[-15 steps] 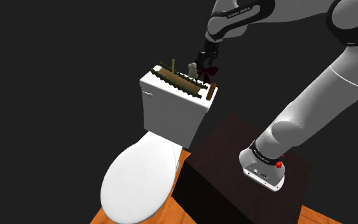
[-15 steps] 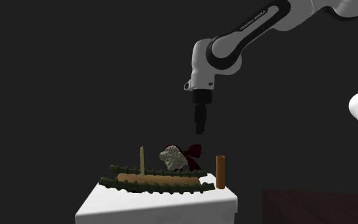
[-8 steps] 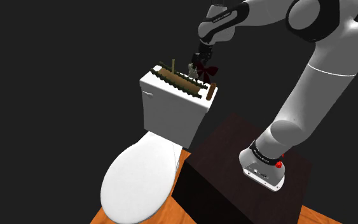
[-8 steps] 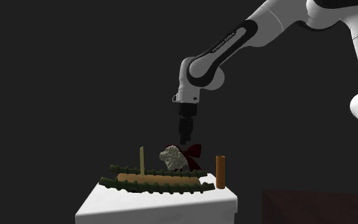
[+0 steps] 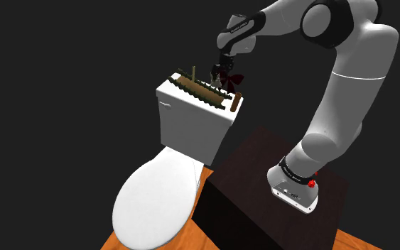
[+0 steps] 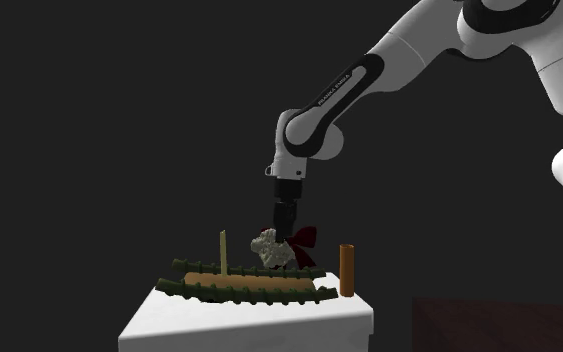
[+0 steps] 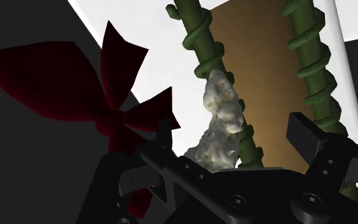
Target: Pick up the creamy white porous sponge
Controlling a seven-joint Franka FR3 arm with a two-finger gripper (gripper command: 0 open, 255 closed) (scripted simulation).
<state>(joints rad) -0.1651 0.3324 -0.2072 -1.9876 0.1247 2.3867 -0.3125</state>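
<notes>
Sponge sits on the toilet tank lid beside a dark red bow. The tool, fingers spread, has dropped from above to straddle it.

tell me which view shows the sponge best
The wrist view: the sponge stands large, pitted surface clear, between the open end effector's fingers. The second exterior view shows it small under the end effector; the shoulder view, a pale speck on the toilet tank.

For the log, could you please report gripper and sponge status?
Gripper open, straddling sponge, not gripping. Sponge on tank, beside green rod. Red bow close alongside.
</notes>
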